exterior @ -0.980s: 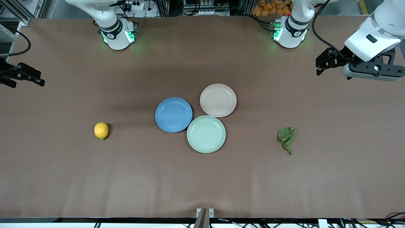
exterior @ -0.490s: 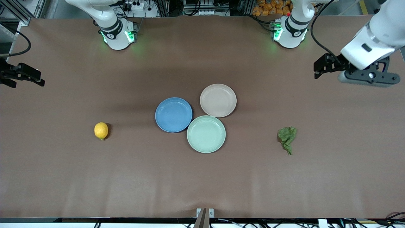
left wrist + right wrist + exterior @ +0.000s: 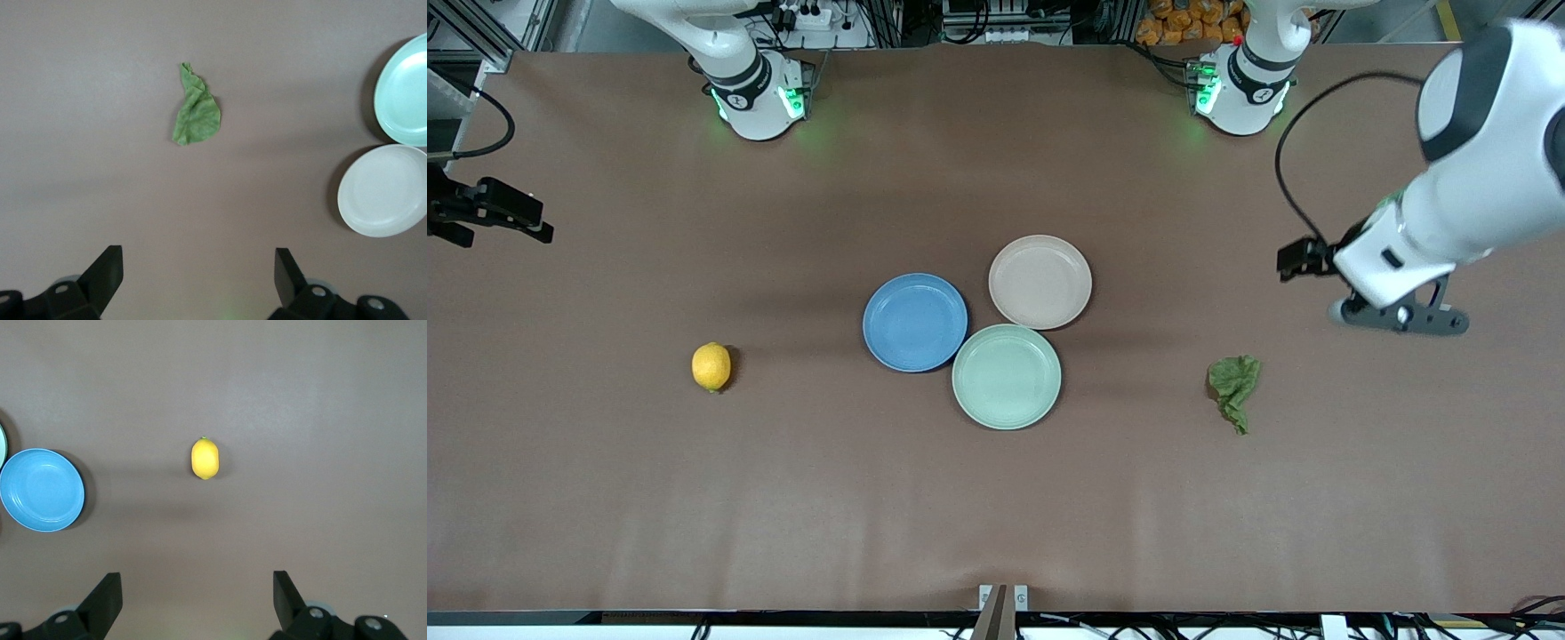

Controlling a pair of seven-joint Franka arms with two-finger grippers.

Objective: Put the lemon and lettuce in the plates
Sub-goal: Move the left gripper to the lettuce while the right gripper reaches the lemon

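The yellow lemon lies on the brown table toward the right arm's end. A wrinkly green lettuce lies toward the left arm's end. The blue plate and the beige-pink plate sit mid-table, both empty. My left gripper hangs open over bare table beside the lettuce, holding nothing. My right gripper waits open and empty over the table's edge at the right arm's end, well apart from the lemon.
A mint-green plate touches both other plates on the side nearer the front camera. The arm bases stand along the table's back edge. Bare brown table lies around the lemon and the lettuce.
The left arm has swung in over the table and come down closer to the lettuce. The right arm, lemon, lettuce and plates have not moved.
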